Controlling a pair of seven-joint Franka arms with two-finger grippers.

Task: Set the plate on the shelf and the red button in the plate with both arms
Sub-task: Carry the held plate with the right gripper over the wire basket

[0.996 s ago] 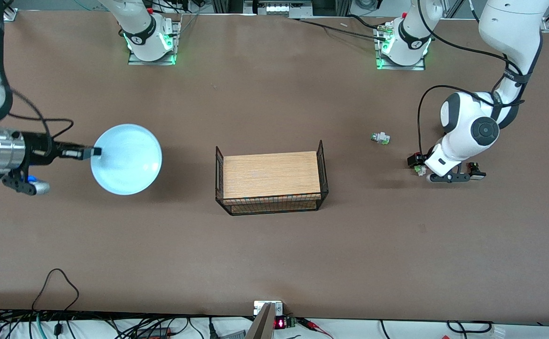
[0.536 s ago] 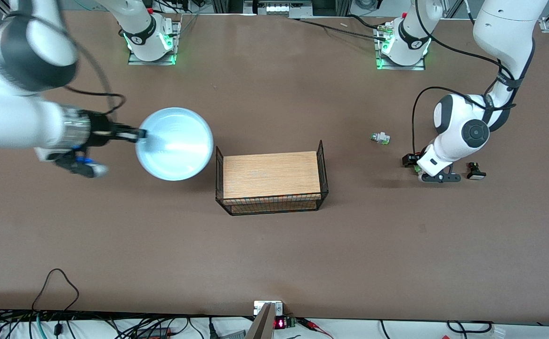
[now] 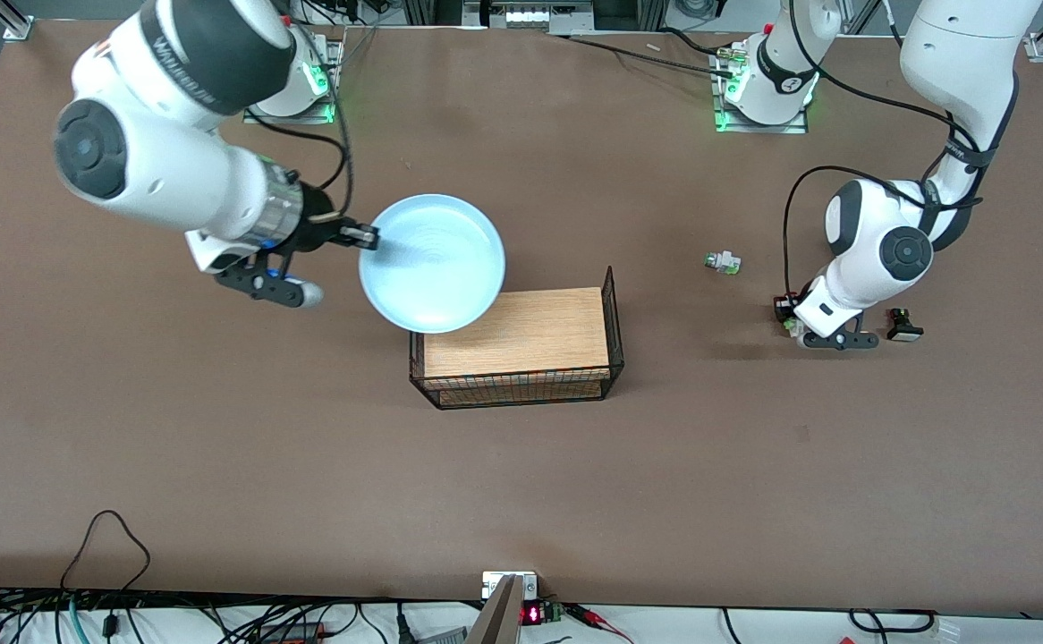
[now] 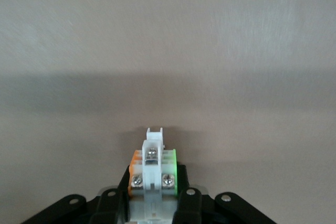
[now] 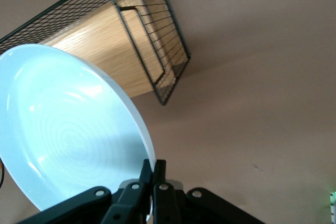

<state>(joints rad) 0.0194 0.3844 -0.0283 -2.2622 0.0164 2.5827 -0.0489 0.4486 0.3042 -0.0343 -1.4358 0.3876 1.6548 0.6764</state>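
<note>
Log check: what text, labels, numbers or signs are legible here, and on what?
Nothing reads clearly.
Lettering on the right arm's black band: blurred, unreadable.
Red lit display at the table edge nearest the front camera: too small to read.
Plate, in the right hand over the rack: no text.
Red button, in the left hand over the table: no text.

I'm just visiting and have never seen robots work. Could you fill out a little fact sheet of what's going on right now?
Right gripper: shut on the plate's rim
Plate: in the air, partly over the wire rack's wooden top
Wire rack: mid-table
Left gripper: shut on the red button
Red button: held just above the table
Loose parts: white-green part, black button
</note>
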